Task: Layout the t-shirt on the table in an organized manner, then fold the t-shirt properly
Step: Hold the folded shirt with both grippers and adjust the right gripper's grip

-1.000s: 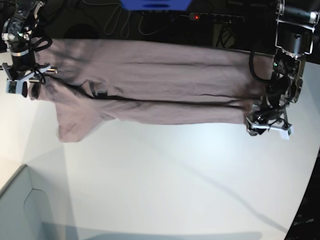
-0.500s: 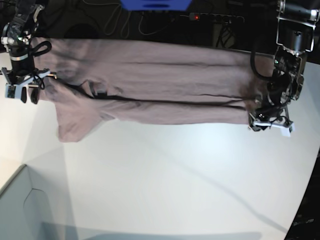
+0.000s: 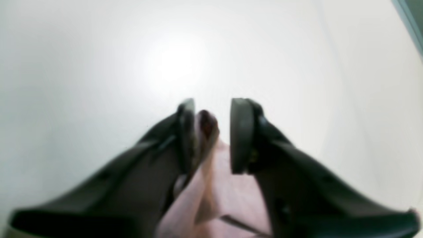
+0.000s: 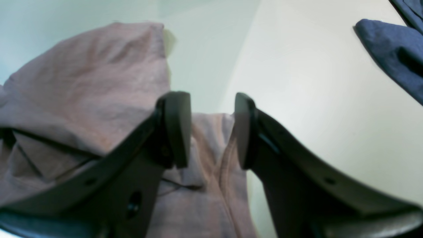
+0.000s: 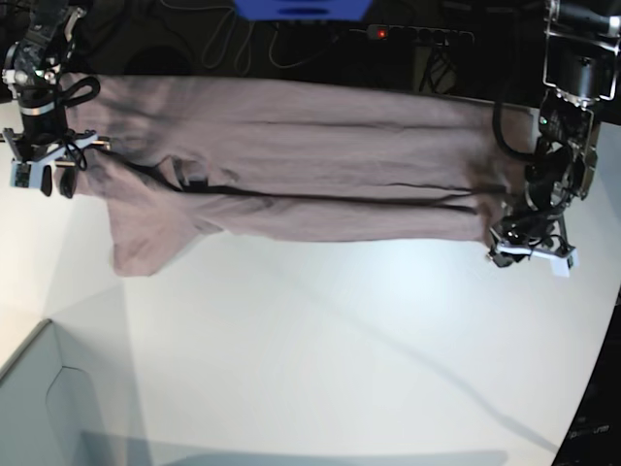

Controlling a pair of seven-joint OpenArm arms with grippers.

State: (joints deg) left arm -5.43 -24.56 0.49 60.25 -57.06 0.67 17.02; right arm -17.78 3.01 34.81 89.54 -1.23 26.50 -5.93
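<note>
The mauve t-shirt [image 5: 310,165] lies stretched wide along the far side of the white table [image 5: 340,349], with a sleeve hanging toward me at the left. My left gripper [image 5: 529,254] sits at the shirt's right end. In the left wrist view the gripper [image 3: 211,105] has its jaws a little apart. A raised fold of the t-shirt [image 3: 208,125] leans on one pad, and bare table [image 3: 99,49] shows beside the other. My right gripper [image 5: 39,180] stands at the shirt's left end. In the right wrist view the gripper [image 4: 211,99] is open over the rumpled t-shirt [image 4: 86,82].
A pale grey-blue box corner [image 5: 39,408] fills the near left. A dark blue cloth [image 4: 390,49] lies off to the right gripper's side. Behind the table are a blue object [image 5: 301,8], a power strip [image 5: 408,34] and cables. The table's curved edge [image 5: 582,417] runs at the right.
My left gripper's jaws have narrowed around the fold at the shirt's right end, and it has shifted slightly right and toward me. The right gripper has barely moved.
</note>
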